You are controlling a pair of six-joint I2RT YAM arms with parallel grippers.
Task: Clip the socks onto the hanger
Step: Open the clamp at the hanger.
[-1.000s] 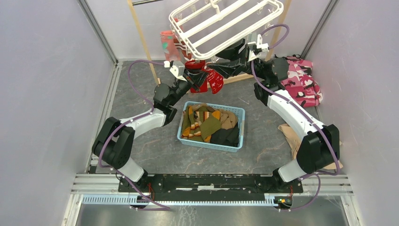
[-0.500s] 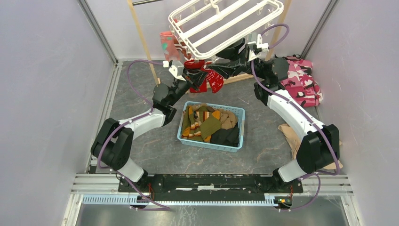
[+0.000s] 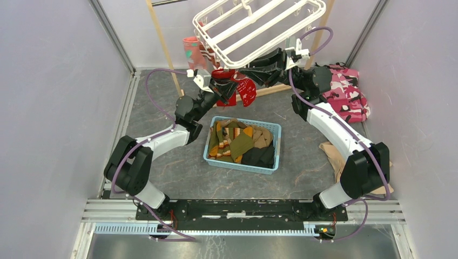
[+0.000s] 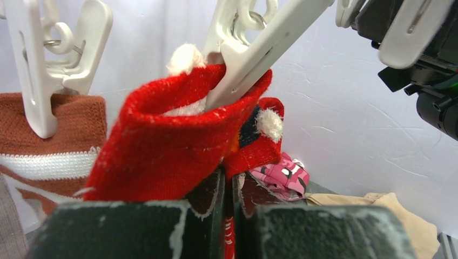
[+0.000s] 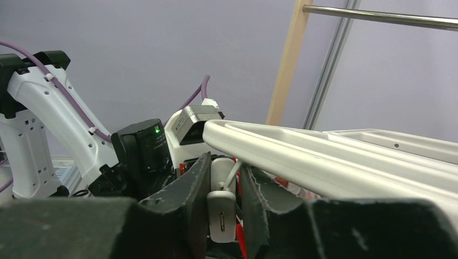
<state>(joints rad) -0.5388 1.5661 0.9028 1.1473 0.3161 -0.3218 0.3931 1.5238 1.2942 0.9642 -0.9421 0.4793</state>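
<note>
Basket (image 3: 237, 163) below, hanger (image 5: 324, 156) rim crowds right gripper (image 5: 224, 175), which pinches a clip (image 5: 221, 216); left gripper (image 4: 229, 186) clamps fuzzy red sock (image 4: 173, 145), cuff bunched.

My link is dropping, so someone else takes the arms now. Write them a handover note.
Left gripper: shut on red sock, its cuff up in a clip of the hanger.
Right gripper: fingers flank a clip handle; squeeze unclear.
Done: striped sock hangs from the next clip.
Left: confirm the clip bites, release, then hang what's in the basket.
</note>
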